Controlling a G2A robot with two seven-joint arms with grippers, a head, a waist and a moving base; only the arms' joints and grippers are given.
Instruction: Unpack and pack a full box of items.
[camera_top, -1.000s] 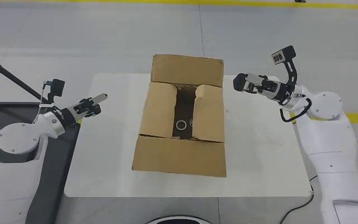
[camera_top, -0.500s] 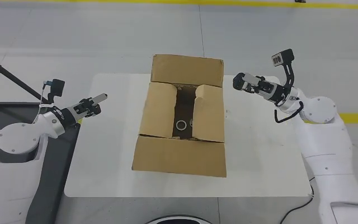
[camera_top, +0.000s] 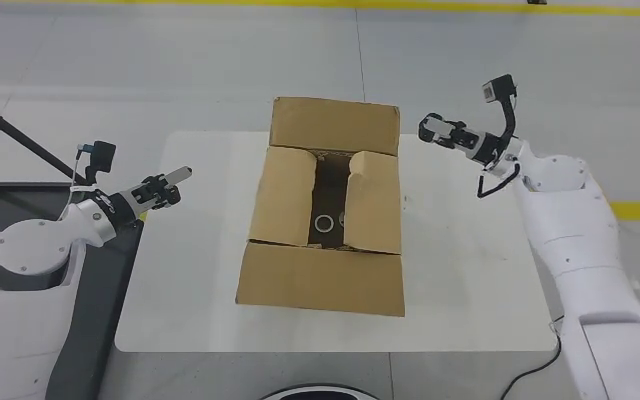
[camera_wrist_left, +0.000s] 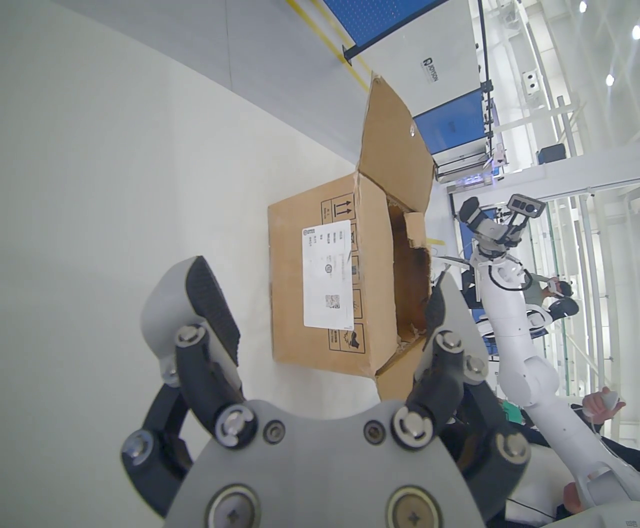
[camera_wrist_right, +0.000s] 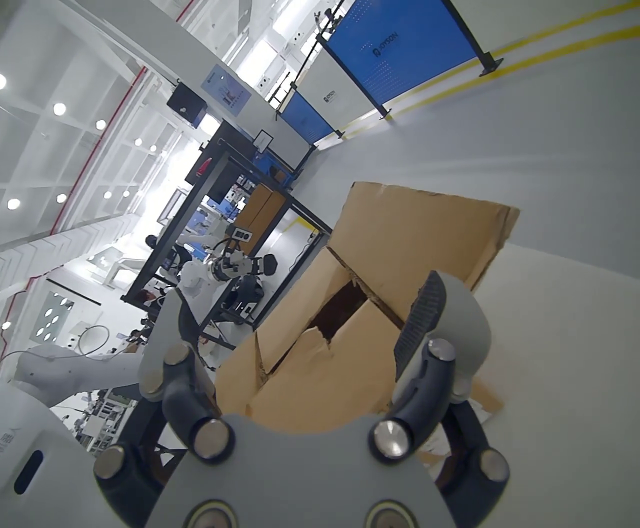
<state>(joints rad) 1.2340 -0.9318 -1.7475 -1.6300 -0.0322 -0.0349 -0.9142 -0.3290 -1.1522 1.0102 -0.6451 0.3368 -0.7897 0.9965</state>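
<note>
The white desk (camera_top: 190, 290) is the biggest thing. A brown box (camera_top: 285, 195) sits in the middle of it, and its top is open. The far flap (camera_top: 335, 124) and the near flap (camera_top: 325, 285) are folded out, away from the hole. The two side flaps (camera_top: 373, 205) lean in over the hole. A dark gap (camera_top: 330, 185) is left between them.

The left claw (camera_top: 178, 176) hangs over the left edge of the desk, well apart from the box. It points at the box. Its two fingers (camera_wrist_left: 212, 300) are spread apart and hold nothing. The right claw (camera_top: 424, 127) hangs near the far right corner of the box and does not touch it. Its fingers (camera_wrist_right: 425, 315) are spread apart too, with nothing between them.

A white label (camera_wrist_left: 327, 280) is stuck on the side of the box that faces the left claw.

Down in the gap lies a small round thing (camera_top: 323, 222). I cannot tell what it is.
</note>
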